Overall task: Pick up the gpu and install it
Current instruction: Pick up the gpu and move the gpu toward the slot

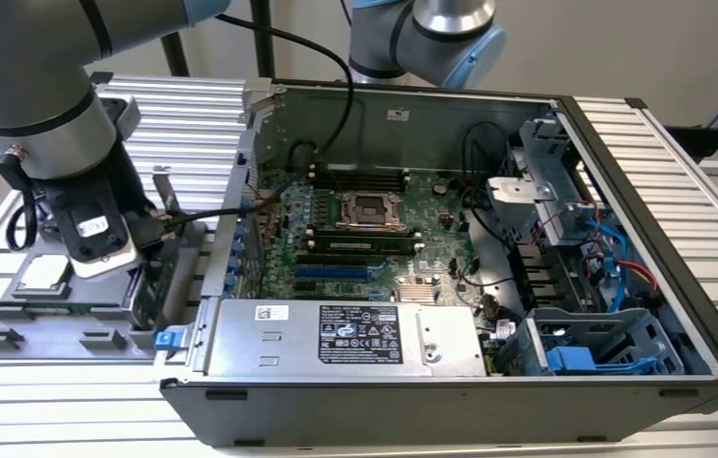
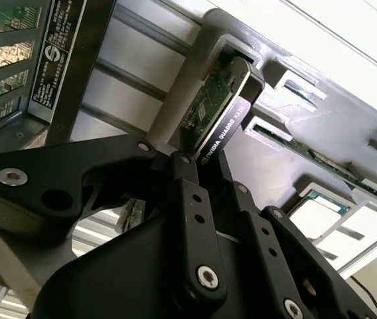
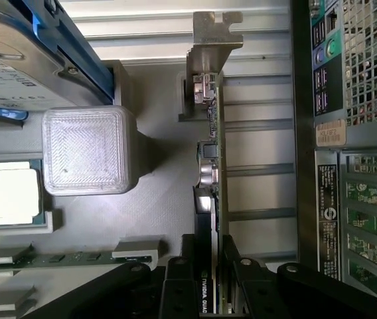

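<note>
The gpu (image 1: 146, 296) stands on edge in a slot of the grey holder tray (image 1: 28, 329), at the exterior view's left, just outside the open computer case (image 1: 645, 205). Both wrist views show its black cooler face and green board (image 3: 210, 166) (image 2: 218, 113), and the first wrist view shows the silver end bracket (image 3: 214, 40) at the far end. My gripper (image 3: 212, 251) (image 2: 205, 159) (image 1: 133, 262) straddles the card's middle. One black finger (image 3: 188, 262) presses on each face, so it is shut on the card. The card still rests in its slot.
On the tray lie a square silver CPU chip (image 3: 10, 196) (image 1: 43, 275), a silver hard drive in a blue frame (image 3: 16, 60), a memory stick (image 3: 56, 258) and a white block (image 3: 89, 149). The case wall (image 3: 321, 199) stands close beside the card. Inside are the motherboard (image 1: 359, 234) and power supply (image 1: 346, 334).
</note>
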{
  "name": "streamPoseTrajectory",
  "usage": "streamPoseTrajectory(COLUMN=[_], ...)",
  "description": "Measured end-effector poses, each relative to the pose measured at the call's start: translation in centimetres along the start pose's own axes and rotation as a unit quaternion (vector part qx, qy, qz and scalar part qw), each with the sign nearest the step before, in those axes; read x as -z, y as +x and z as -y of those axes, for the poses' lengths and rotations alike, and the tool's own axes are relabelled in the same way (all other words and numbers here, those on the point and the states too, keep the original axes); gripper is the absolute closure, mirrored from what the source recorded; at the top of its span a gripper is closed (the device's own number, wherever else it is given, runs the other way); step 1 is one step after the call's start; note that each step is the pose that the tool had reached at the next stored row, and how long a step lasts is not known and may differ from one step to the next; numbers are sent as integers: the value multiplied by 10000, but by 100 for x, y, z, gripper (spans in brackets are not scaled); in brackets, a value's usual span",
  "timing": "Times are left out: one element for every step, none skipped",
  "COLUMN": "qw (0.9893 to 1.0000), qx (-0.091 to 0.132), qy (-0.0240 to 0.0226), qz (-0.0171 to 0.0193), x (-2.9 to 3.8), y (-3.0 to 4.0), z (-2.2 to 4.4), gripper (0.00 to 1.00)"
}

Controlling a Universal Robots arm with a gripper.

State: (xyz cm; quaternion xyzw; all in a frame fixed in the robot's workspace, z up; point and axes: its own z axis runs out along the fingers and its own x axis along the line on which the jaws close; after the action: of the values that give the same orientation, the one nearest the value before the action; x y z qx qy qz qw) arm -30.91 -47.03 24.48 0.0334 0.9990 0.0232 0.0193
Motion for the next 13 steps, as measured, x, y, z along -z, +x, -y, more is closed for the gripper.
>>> streamPoseTrajectory(qw=[10000,10000,10000,10000,10000,10000,10000,10000,10000,10000,10000,10000,10000], qx=[0,0,0,0,0,0,0,0,0,0,0,0,0], qy=[0,1,1,0,1,0,0,-1,-1,-1,0,0,0], qz=[0,0,0,0,0,0,0,1,1,1,0,0,0], x=[9,19,29,39,50,60,66,66,66,66,68,68,69], y=[0,-1,-1,-1,-2,-2,-2,-3,-3,-3,-3,-3,-3], z=[-1,-1,-2,-2,-3,-3,-3,-4,-3,-3,-3,-3,-3], gripper=[100,100,100,100,100,100,100,100,100,100,100,100,100])
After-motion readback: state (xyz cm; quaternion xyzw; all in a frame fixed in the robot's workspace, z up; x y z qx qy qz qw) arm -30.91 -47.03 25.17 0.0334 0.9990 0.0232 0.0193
